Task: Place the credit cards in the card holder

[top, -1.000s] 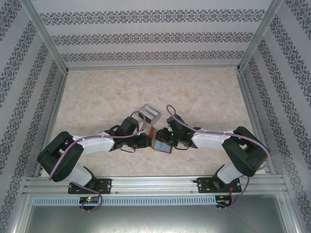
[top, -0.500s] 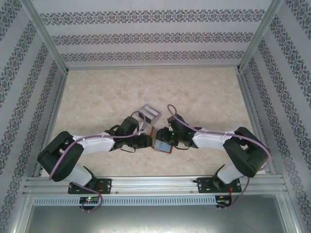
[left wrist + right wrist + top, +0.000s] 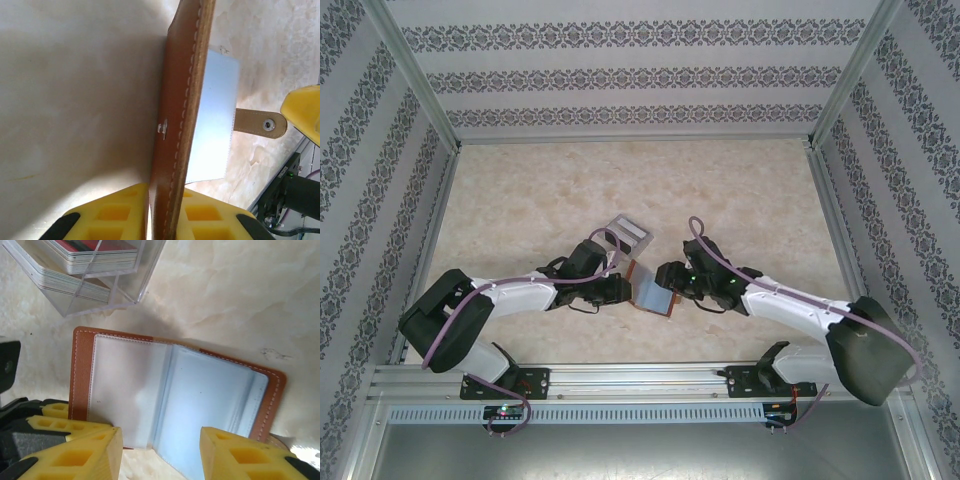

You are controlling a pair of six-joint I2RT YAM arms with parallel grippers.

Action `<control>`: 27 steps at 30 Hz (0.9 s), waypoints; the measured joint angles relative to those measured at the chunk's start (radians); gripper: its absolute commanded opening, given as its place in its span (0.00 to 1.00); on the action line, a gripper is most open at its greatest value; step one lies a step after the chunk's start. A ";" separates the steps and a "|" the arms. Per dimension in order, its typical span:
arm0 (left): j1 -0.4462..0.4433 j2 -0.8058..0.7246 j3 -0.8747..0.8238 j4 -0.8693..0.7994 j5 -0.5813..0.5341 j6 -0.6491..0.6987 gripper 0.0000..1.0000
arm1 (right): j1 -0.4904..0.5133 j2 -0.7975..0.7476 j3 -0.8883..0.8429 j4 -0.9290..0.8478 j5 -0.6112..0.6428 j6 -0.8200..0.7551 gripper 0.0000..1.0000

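The card holder point(image 3: 656, 296) lies open on the table between my two grippers, orange-brown outside, grey sleeves inside point(image 3: 165, 385). My left gripper point(image 3: 628, 284) is shut on its left cover; in the left wrist view that cover point(image 3: 177, 100) stands edge-on between the yellow fingers point(image 3: 165, 195), with the clasp tab point(image 3: 257, 122) beyond. My right gripper point(image 3: 160, 450) hovers open over the holder's near edge, nothing between its fingers. The credit cards point(image 3: 85, 260) are stacked in a clear tray, a red one on top.
The clear plastic tray point(image 3: 626, 233) stands just behind the holder and the left gripper. Its near wall point(image 3: 125, 290) is close to the holder's far edge. Aluminium frame rails and patterned walls bound the marble-look table point(image 3: 740, 190).
The right arm has swung out to the right and its gripper has drawn back slightly from the holder and opened wider. The left gripper has closed on the holder's cover.
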 measured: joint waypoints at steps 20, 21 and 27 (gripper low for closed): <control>0.000 -0.172 -0.013 -0.124 -0.127 -0.034 0.73 | 0.076 0.330 0.179 -0.062 0.038 -0.018 0.44; 0.000 -0.197 -0.013 -0.138 -0.141 -0.028 0.65 | 0.077 0.334 0.182 -0.067 0.040 -0.026 0.47; 0.002 -0.255 -0.013 -0.181 -0.182 0.019 0.55 | 0.095 0.374 0.266 -0.137 0.069 -0.082 0.67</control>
